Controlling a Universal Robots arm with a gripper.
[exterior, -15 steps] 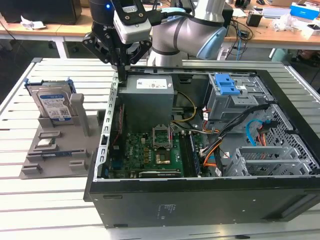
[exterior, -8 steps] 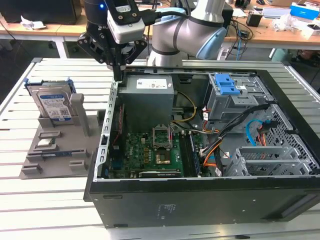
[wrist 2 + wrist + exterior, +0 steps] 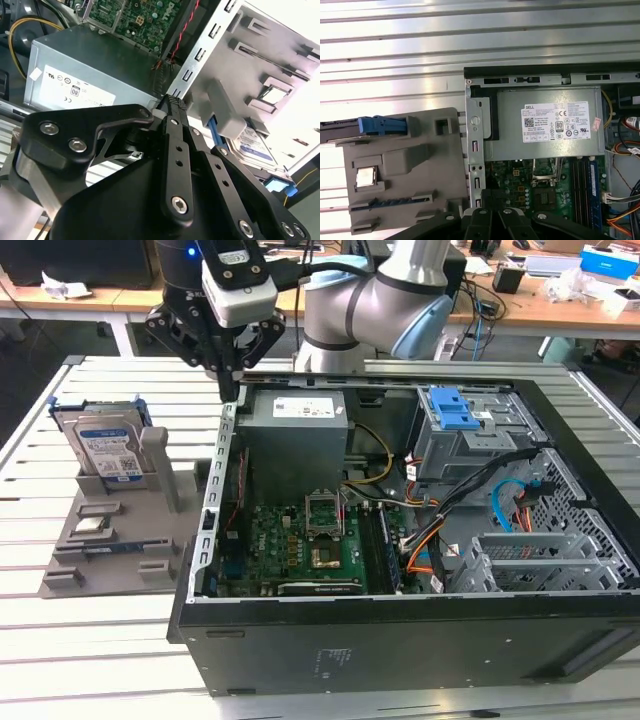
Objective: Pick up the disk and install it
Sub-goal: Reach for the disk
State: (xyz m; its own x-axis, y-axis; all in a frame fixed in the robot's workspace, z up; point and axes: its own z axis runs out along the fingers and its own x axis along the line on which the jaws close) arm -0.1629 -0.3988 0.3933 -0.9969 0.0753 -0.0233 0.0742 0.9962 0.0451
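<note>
1. Ribbed aluminium slats make up the counter [image 3: 90, 640], matte silver with long straight grooves. Cluttered wooden desks stand behind it.
2. We see the end effector [image 3: 231, 390], a black angular linkage of flat bolted bars. It hangs just above the thin perforated side wall of the open computer case [image 3: 400, 650]. Its fingers are drawn together into one narrow tip with nothing between them.
3. The disk [image 3: 108, 455] stands upright on its edge, well apart from the end effector, on the side away from the case. It is a flat silver rectangle with a white-and-blue label and a bright blue plastic frame. In the first wrist view we see it edge-on [image 3: 380, 125].
4. It sits slotted into a grey moulded plastic holder [image 3: 110, 540], a blocky tray of ledges and recesses that lies beside the case wall.
5. Just beside the end effector, inside the case, lies a boxy grey metal power supply [image 3: 297, 420] with a white sticker.
6. Farther into the case we see a green circuit board [image 3: 300, 540] and, well beyond it, a grey sheet-metal cage [image 3: 460, 440] with a blue plastic latch.
</note>
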